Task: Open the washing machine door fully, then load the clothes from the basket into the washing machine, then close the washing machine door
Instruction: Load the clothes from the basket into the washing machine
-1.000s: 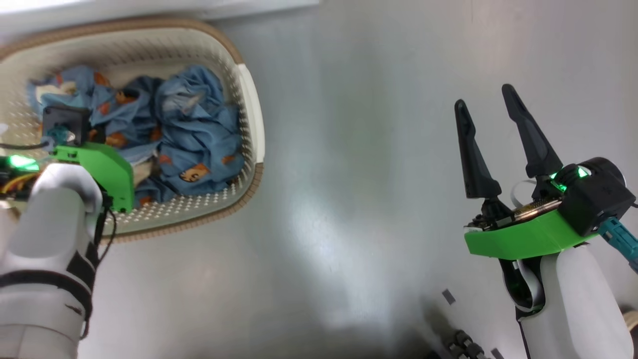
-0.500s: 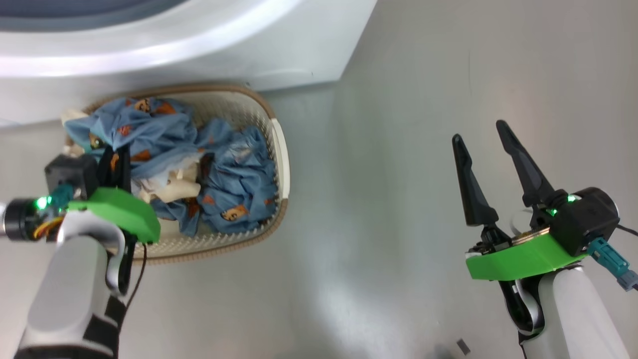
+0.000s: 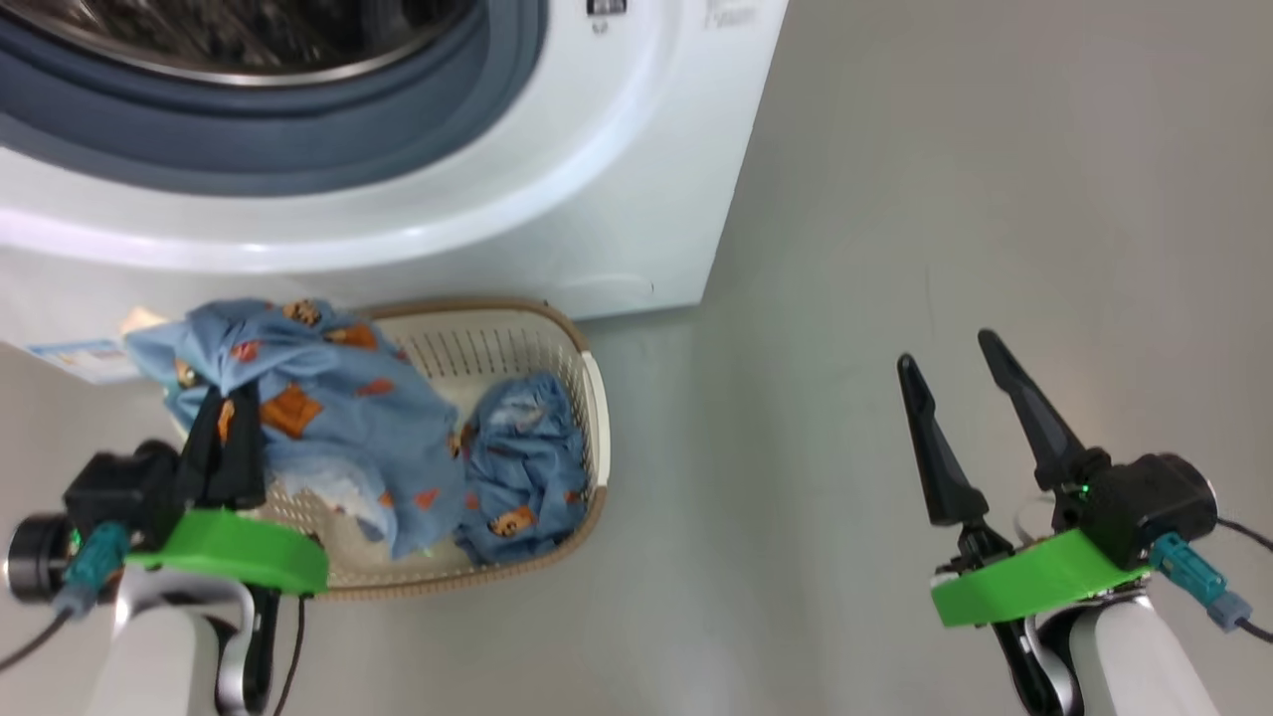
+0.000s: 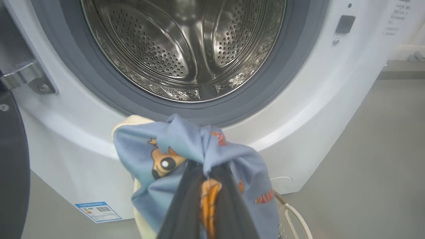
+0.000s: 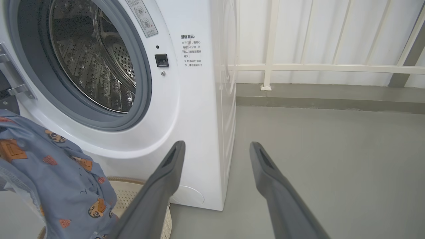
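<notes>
My left gripper [image 3: 224, 418] is shut on a light-blue garment [image 3: 328, 418] printed with orange animals, lifted above the cream basket [image 3: 582, 438]. In the left wrist view the garment [image 4: 186, 156] bunches around the fingers, just below the washing machine's [image 4: 332, 83] open mouth and steel drum [image 4: 186, 43]. Another blue garment [image 3: 522, 467] lies in the basket. The black door edge [image 4: 11, 166] and its metal hinge [image 4: 23, 74] stand at the far left of that view. My right gripper [image 3: 955, 373] is open over bare floor, right of the machine [image 5: 186, 109], holding nothing.
The grey floor [image 3: 895, 199] stretches right of the washing machine. A white railing [image 5: 315, 68] and a low kerb run along the back wall. A blue label sticker [image 4: 98, 210] sits at the machine's lower left corner.
The head view has tilted up, bringing the washing machine's opening into the picture. My left gripper has lifted a blue garment up out of the basket. The right gripper stays open.
</notes>
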You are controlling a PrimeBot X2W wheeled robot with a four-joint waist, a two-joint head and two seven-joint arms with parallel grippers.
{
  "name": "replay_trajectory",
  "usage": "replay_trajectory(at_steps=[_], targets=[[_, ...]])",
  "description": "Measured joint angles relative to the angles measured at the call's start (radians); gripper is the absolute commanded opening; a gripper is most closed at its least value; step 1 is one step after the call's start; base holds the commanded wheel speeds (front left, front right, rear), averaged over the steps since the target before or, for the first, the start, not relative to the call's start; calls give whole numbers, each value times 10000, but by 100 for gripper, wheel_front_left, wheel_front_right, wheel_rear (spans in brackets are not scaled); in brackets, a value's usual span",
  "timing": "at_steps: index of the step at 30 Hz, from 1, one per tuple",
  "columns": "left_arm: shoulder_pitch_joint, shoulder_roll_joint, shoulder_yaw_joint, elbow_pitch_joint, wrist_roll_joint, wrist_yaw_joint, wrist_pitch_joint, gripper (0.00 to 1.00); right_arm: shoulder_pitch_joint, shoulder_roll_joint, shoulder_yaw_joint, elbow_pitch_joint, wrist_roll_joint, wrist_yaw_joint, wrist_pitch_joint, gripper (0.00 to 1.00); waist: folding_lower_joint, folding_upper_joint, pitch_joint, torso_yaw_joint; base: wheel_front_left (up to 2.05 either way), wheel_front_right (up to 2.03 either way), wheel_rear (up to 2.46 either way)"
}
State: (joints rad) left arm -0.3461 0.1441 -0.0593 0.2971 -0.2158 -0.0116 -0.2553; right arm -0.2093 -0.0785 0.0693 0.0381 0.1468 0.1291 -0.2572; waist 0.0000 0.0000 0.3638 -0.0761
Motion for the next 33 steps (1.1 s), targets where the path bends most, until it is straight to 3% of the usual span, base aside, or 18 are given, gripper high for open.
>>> replay_trajectory(at_steps=[15, 33], targets=[[2262, -61, 625, -2387, 84, 339, -2, 0, 973, -6, -96, 75, 19, 0, 0, 100, 0, 0, -1989, 82, 0, 0, 0], [4013, -190, 765, -2872, 40, 646, 0, 0, 1753, -25, -134, 142, 105, 0, 0, 100, 0, 0, -3125, 74, 0, 0, 0]])
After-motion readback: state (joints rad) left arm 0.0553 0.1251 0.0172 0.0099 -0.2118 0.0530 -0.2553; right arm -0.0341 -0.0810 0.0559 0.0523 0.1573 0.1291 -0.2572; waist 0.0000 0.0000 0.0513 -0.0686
